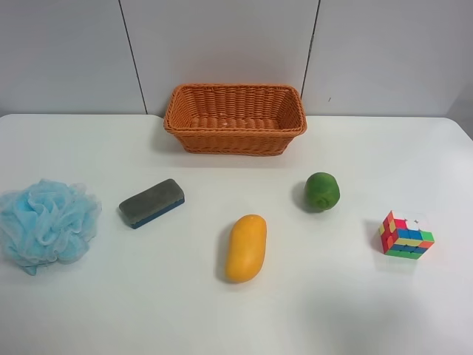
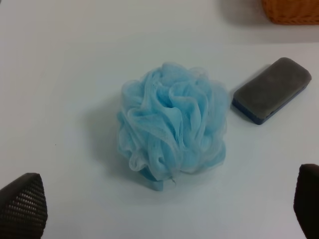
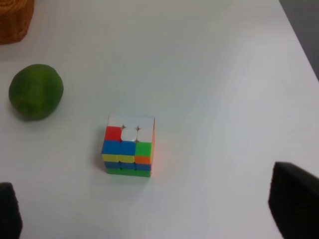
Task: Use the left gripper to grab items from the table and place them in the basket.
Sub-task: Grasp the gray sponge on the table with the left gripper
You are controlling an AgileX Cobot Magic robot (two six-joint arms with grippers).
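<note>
Over the table (image 1: 148, 310) | left gripper (image 2: 164, 206) hovered wide open, holding nothing, above blue pouf (image 2: 172, 132) | eraser (image 2: 271, 89) just beside, basket (image 1: 235, 118) beyond | likely best: centre, straddle pouf, close deep.

Your left end effector (image 2: 164, 209) is held aloft with its jaws spread wide; one finger (image 2: 22, 206) shows a dark, ribbed pad. Your right end effector (image 3: 152, 206) is held the same way, jaws wide apart, with only its black fingertips (image 3: 294, 199) in sight.
</note>
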